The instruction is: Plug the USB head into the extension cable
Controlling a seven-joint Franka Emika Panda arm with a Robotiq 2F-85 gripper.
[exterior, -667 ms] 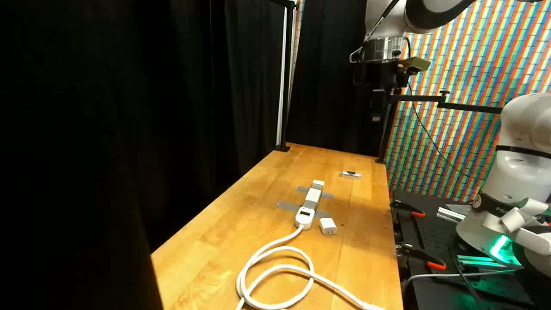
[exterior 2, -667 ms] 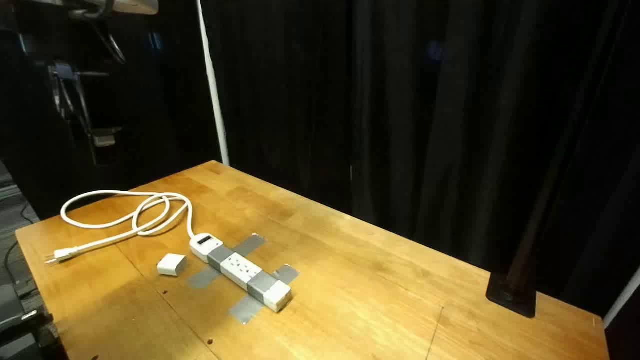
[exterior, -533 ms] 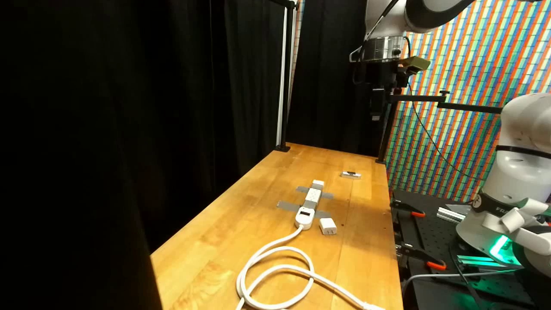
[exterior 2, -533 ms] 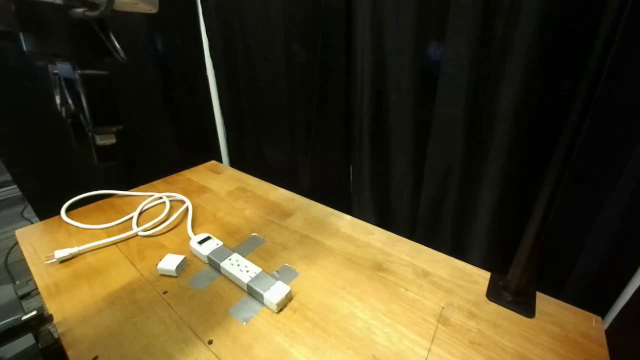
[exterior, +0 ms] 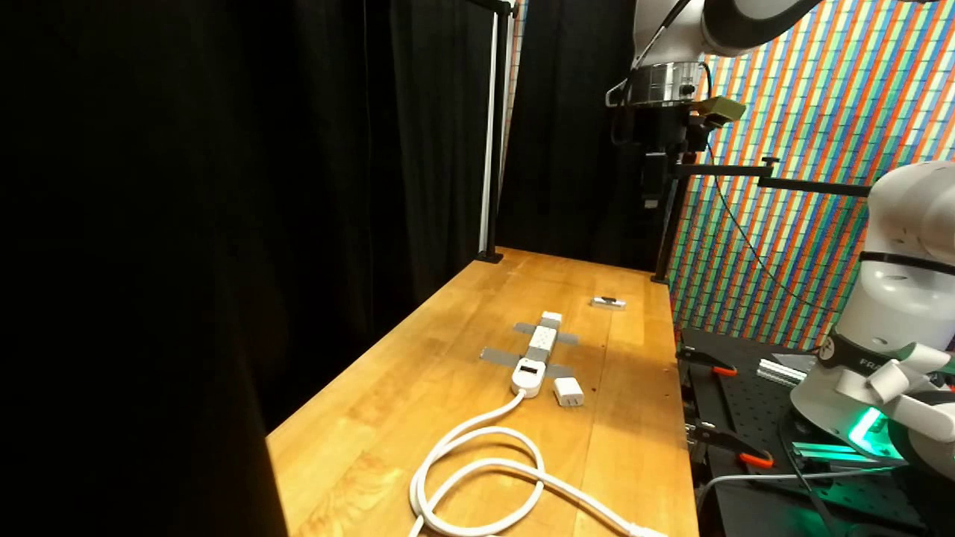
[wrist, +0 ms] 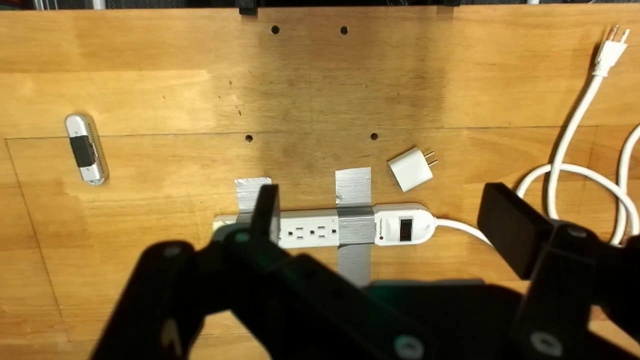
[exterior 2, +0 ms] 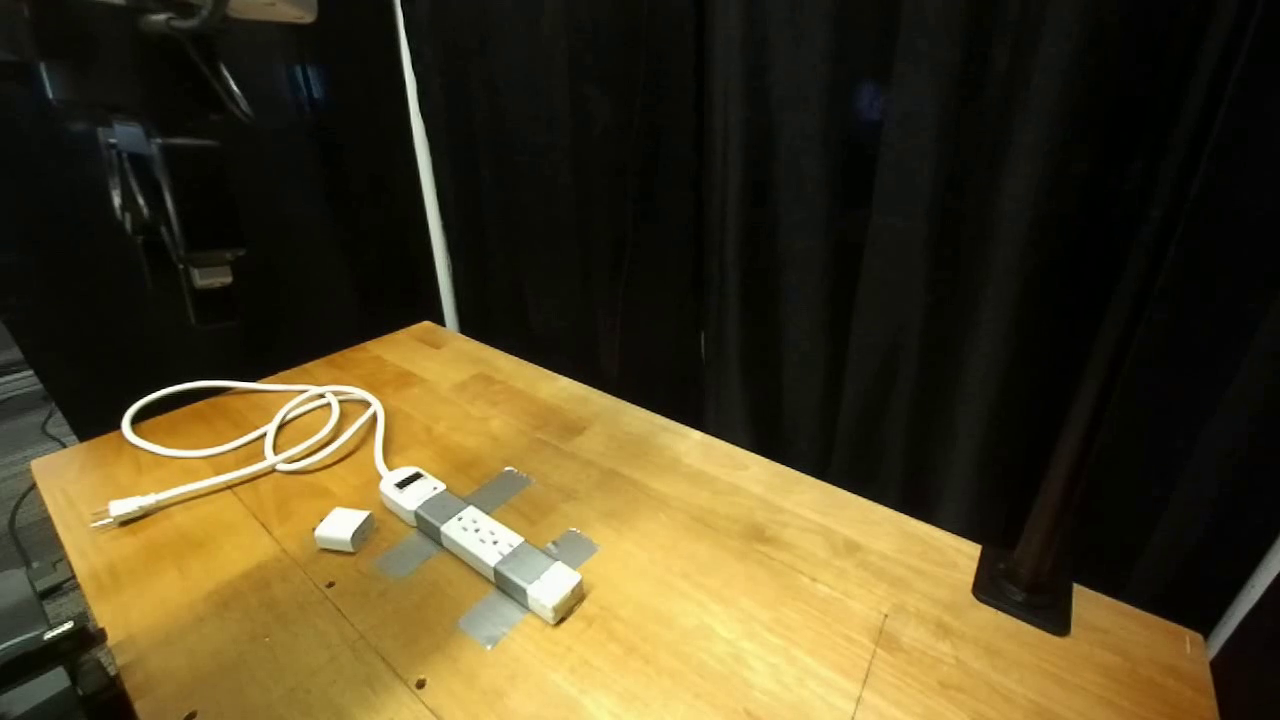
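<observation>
USB head (wrist: 411, 170) for extension cable (wrist: 312, 236): whole task apparently outstanding, with grasping, turning upright and insertion all to come. Extension cable: taped to bench (exterior 2: 780, 540). Hand (wrist: 385, 222): well above, wide, holding nothing. USB head: loose, just beside extension cable, prongs (wrist: 433, 163) sideways, unplugged. Surroundings: black curtains (exterior: 433, 149); bright striped backdrop (exterior: 809, 224). Bench: honey-coloured wood, with grey tape (wrist: 354, 187), small silver-and-black item (wrist: 86, 150), bored holes (wrist: 374, 136).
</observation>
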